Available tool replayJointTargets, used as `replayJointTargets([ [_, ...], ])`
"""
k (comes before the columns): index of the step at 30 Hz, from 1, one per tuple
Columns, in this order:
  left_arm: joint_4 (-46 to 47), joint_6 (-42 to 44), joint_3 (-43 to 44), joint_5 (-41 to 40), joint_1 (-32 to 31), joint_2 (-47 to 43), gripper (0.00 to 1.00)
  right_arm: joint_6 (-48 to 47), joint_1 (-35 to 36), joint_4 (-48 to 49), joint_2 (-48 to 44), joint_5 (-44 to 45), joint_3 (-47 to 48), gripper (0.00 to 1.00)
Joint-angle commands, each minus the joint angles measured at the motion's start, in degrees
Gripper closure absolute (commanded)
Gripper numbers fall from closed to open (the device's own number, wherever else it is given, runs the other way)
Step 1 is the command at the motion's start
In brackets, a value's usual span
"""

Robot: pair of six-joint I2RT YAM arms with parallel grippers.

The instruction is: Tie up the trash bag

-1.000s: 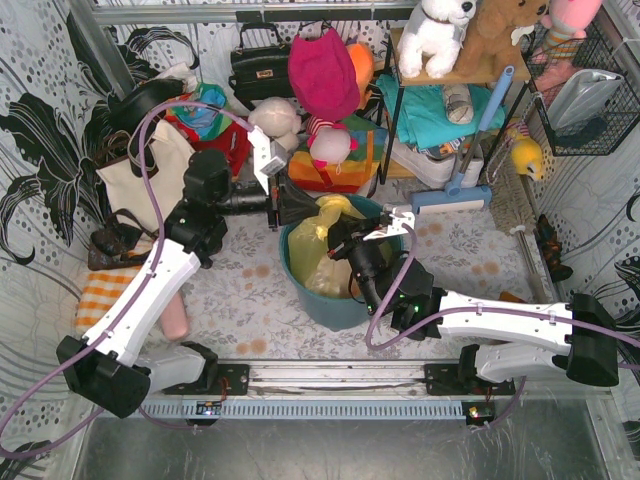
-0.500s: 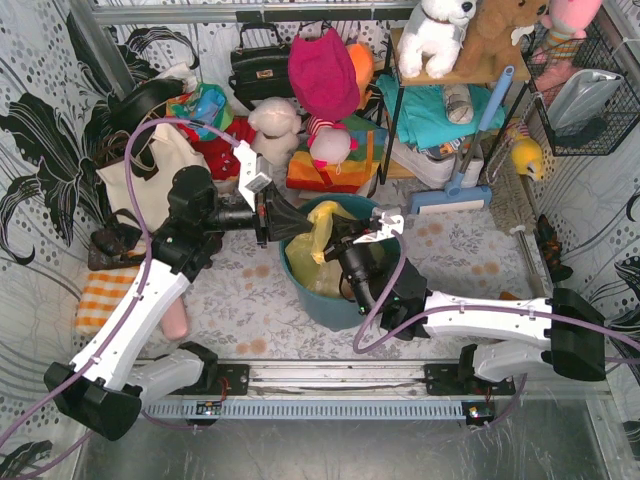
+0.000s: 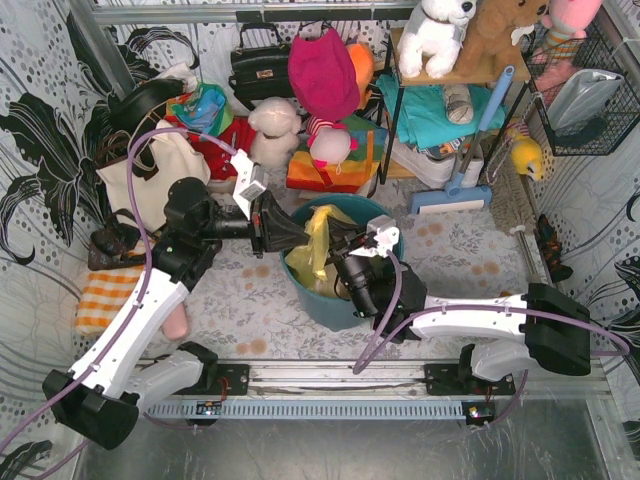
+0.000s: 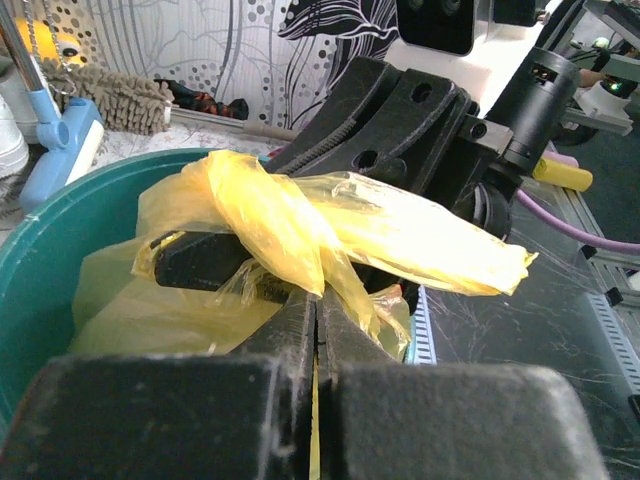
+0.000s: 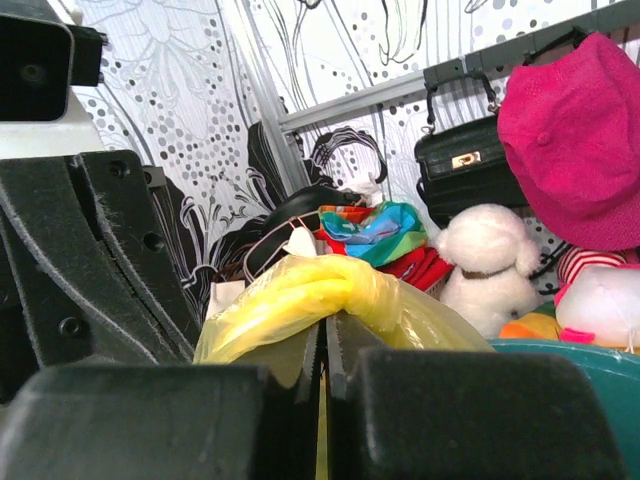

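Observation:
The trash bag (image 3: 318,232) is thin yellow plastic, sitting in a round teal bucket (image 3: 335,310) at the middle of the floor. Its top flaps are gathered and twisted together above the rim. My left gripper (image 3: 298,238) reaches in from the left and is shut on a yellow flap (image 4: 290,225), with film pinched between its fingertips (image 4: 300,330). My right gripper (image 3: 336,247) comes from the right, facing the left one, and is shut on another gathered flap (image 5: 320,290). The two grippers nearly touch over the bucket rim (image 4: 60,225).
A cream tote bag (image 3: 150,175) and an orange checked cloth (image 3: 100,295) lie left. Behind the bucket are a black handbag (image 3: 262,65), a pink hat (image 3: 322,70), plush toys (image 3: 275,125) and a shelf rack (image 3: 440,110). A blue mop (image 3: 452,198) lies right of the bucket.
My left gripper has moved level toward the bucket and closed on the bag's top. The right arm has shifted a little left, still shut on its flap.

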Motion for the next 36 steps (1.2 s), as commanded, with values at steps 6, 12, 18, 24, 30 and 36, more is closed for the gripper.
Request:
replayJointTargets([
  [6, 5.7, -4.3, -3.2, 1.8, -0.4, -1.5, 0.90, -3.8, 0.3, 18.2, 1.1, -11.2, -4.8, 1.00],
  [12, 5.8, -4.2, -2.8, 1.7, -0.5, -1.1, 0.83, -3.2, 0.3, 20.9, 2.4, -17.3, -6.0, 1.00],
  [18, 7.2, -5.9, -2.5, 4.6, -1.0, -0.7, 0.89, -5.0, 0.3, 20.8, 3.5, -18.2, -5.1, 1.00],
  [24, 4.6, -5.0, -2.5, 6.8, -1.9, -0.3, 0.89, -7.8, 0.2, 20.8, 4.3, -16.0, -4.4, 1.00],
  [30, -1.9, -1.2, -1.7, 9.1, -3.1, -0.2, 0.88, -8.7, 0.2, 20.8, 3.9, -15.9, -4.3, 1.00],
  [36, -10.0, 3.4, -0.6, 8.9, -3.4, 0.3, 0.86, -8.6, 0.2, 20.8, 3.7, -17.2, -4.0, 1.00],
])
